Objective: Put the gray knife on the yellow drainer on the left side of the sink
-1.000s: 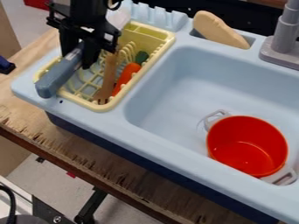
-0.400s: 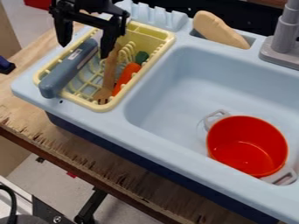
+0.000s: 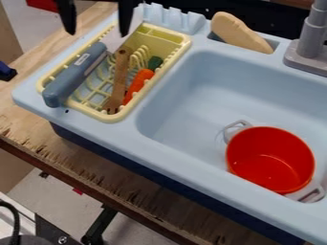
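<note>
A carrot (image 3: 138, 83) lies beside a wooden fork (image 3: 120, 79); a red pot (image 3: 271, 143) sits well apart.

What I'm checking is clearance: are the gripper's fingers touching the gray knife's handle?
Apart. The camera view shows a visible gap between the open gripper and the upper end of the gray knife's handle.
</note>
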Robot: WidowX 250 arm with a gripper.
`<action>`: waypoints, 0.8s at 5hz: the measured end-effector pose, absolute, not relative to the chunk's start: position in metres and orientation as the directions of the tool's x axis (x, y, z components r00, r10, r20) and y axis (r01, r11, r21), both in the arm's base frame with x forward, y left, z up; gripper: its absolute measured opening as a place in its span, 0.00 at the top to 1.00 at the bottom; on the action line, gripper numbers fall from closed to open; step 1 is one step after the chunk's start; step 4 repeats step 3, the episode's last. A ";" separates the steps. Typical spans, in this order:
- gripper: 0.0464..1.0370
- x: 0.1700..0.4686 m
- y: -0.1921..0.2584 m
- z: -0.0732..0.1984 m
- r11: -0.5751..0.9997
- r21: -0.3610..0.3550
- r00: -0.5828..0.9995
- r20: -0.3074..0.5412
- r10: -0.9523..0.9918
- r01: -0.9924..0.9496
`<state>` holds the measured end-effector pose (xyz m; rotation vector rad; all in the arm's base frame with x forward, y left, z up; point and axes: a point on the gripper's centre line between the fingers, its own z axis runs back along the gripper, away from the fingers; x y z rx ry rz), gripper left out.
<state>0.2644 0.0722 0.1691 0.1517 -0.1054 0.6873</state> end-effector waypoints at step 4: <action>0.04 0.294 0.011 0.149 0.621 0.041 0.621 0.115 0.775 -0.783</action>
